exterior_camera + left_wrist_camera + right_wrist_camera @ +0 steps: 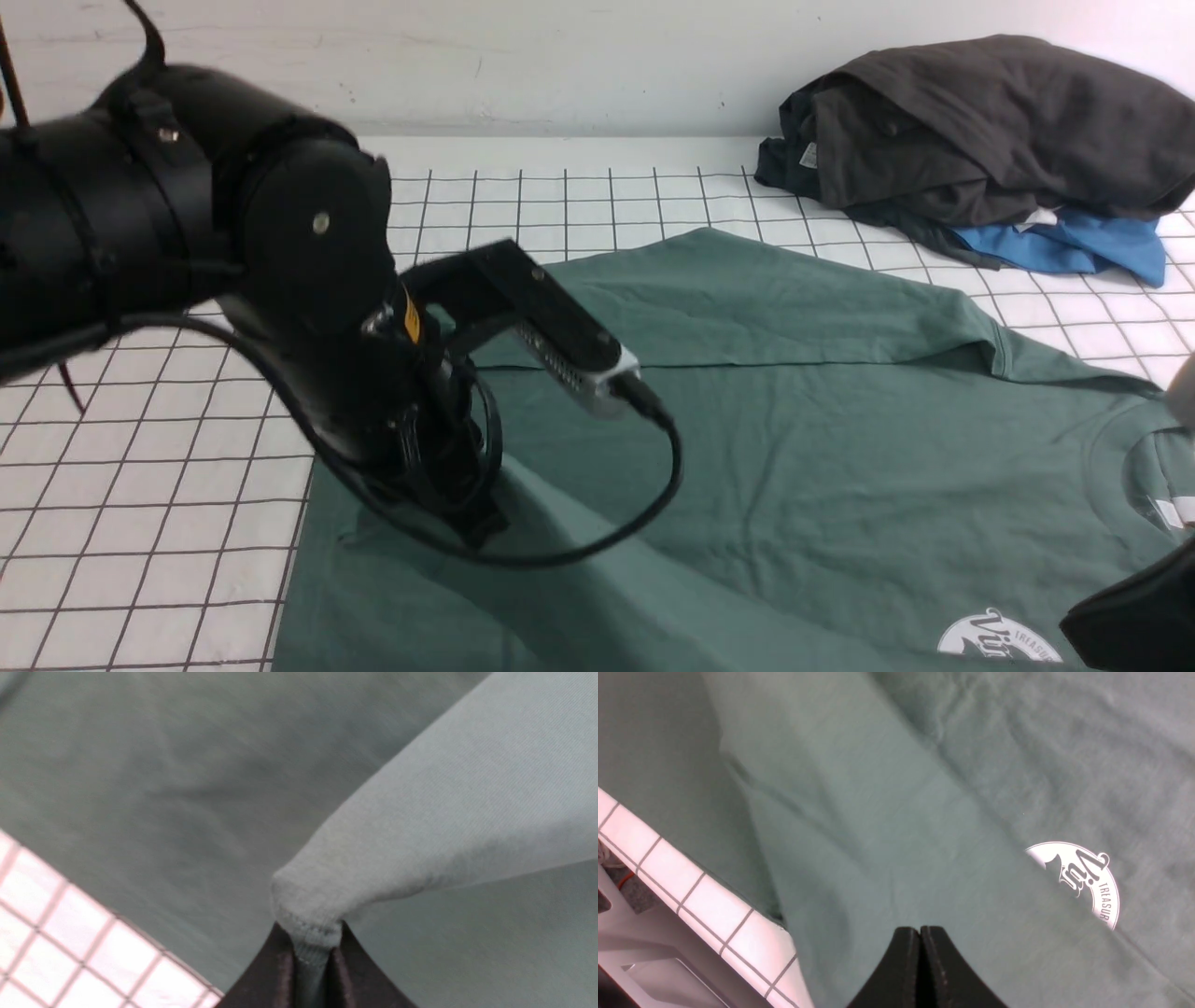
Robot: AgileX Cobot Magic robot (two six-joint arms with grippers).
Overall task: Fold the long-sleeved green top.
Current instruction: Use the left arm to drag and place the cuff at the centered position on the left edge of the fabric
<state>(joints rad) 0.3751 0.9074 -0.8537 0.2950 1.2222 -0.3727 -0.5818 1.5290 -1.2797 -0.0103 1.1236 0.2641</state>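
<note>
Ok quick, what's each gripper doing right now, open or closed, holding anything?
Left gripper: closed, pinching a stitched edge of the green long-sleeved top.
Right gripper: closed, nothing visible between its fingers.

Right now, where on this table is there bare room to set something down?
Bare gridded table lies left of the green top, though the left arm hangs over it. Another strip runs along the back, between the top and the wall. The far right is crowded: a dark heap of clothes on a blue garment.
</note>
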